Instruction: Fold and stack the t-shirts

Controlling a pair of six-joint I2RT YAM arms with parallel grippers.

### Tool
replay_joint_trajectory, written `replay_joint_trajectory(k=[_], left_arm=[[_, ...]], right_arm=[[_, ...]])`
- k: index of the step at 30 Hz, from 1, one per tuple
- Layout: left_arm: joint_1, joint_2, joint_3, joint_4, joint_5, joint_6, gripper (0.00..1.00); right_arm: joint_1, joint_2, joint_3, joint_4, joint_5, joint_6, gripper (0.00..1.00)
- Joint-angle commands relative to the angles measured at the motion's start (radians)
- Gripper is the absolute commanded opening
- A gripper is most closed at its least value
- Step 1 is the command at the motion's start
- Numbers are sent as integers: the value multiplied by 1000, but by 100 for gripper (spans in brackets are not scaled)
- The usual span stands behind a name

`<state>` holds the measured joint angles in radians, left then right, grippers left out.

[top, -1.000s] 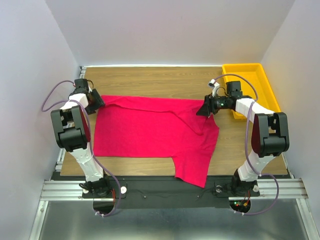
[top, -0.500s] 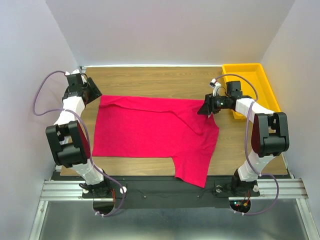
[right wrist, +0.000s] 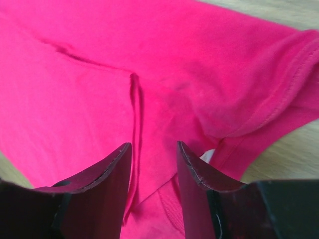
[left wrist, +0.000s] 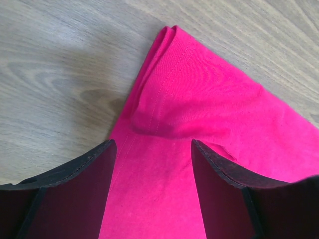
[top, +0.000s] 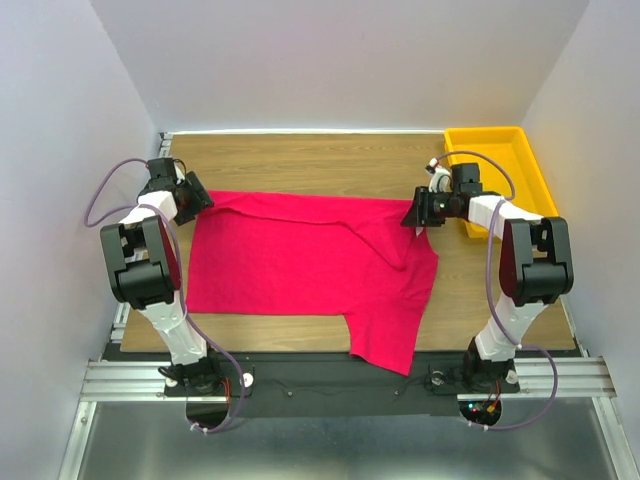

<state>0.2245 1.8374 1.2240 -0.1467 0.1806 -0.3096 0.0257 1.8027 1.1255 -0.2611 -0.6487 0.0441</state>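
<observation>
T-shirt (top: 300, 265) lies flat mid-desk (top: 310, 158), one flap past the near edge. Left gripper (top: 195, 196) spread, astride the shirt's far-left corner. Right gripper (top: 413, 214) apart but narrower, astride the far-right corner. Judged: paired corner holds keep the fold even.

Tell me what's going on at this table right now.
Two robot arms are working on a crimson-pink t-shirt spread on the wooden table. The left pincer sits open over the shirt's far left corner, and the right pincer is open over the fabric at the far right edge, near the yellow tray. Neither has lifted any cloth; one part of the shirt hangs past the near edge.
</observation>
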Motion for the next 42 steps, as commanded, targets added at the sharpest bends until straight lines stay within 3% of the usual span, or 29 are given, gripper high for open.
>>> replay_joint_trajectory(k=[1,10,21,30,35,42], left_arm=[[6,-6,55,24,10,-6,72],[6,10,42,36,8,-5,72],[7,45,77,29,11,-3,71],[7,65,85,27,13,-5,69],[7,77,92,26,10,-6,65],[7,92,97,25,8,-8,48]], right_arm=[[-7,-6,63,45,171,42,47],[-18,-13,51,49,264,65,46],[-18,72,89,46,196,106,43],[-20,47,53,48,196,105,38],[-20,83,68,46,181,102,29],[-20,64,66,46,216,97,6]])
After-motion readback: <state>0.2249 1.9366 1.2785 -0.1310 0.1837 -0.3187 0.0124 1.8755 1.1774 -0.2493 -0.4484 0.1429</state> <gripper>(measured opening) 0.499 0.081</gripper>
